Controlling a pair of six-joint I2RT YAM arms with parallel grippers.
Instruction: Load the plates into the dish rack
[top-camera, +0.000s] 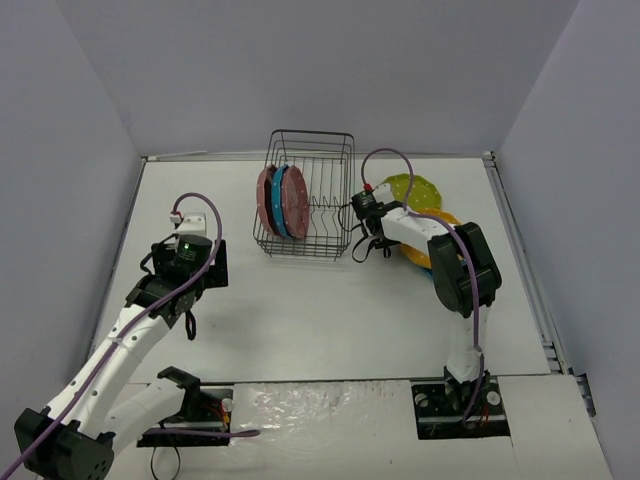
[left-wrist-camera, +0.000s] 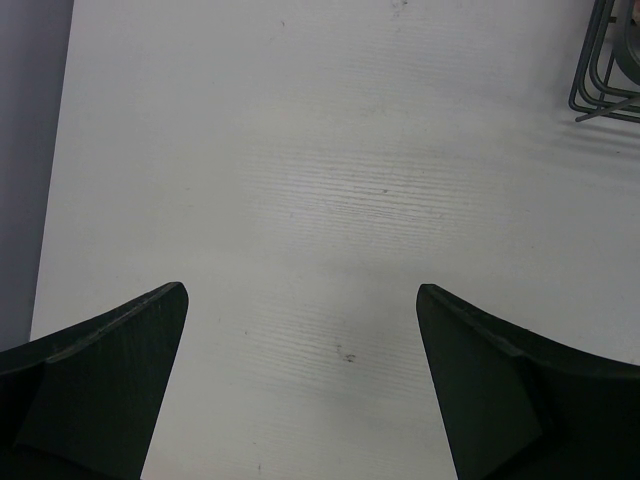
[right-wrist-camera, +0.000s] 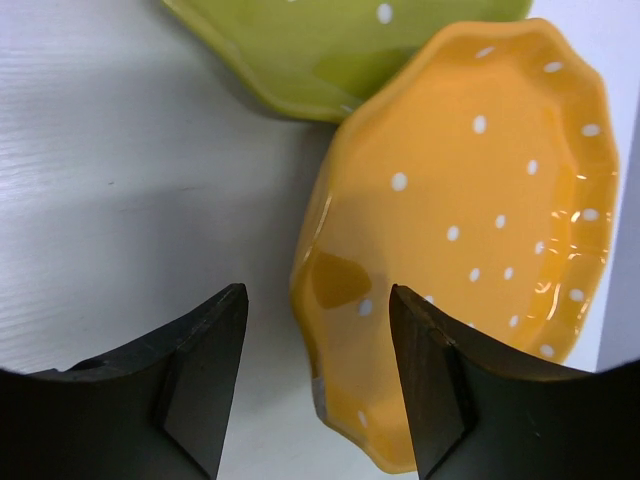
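Note:
The black wire dish rack (top-camera: 318, 205) stands at the back middle of the table, and two pink plates (top-camera: 297, 203) and a blue plate (top-camera: 281, 200) stand on edge in its left half. Right of the rack lie the lime green plate (right-wrist-camera: 330, 50) and the orange plate (right-wrist-camera: 470, 230). My right gripper (right-wrist-camera: 318, 292) is open and straddles the orange plate's near rim. One finger is over the table and the other over the plate's inside, and neither touches it. My left gripper (left-wrist-camera: 300, 290) hangs wide open over bare table, holding nothing.
A corner of the rack (left-wrist-camera: 608, 80) shows at the upper right of the left wrist view. Grey walls close the table on the left, back and right. The right arm's forearm (top-camera: 460, 265) covers part of the orange plate from above.

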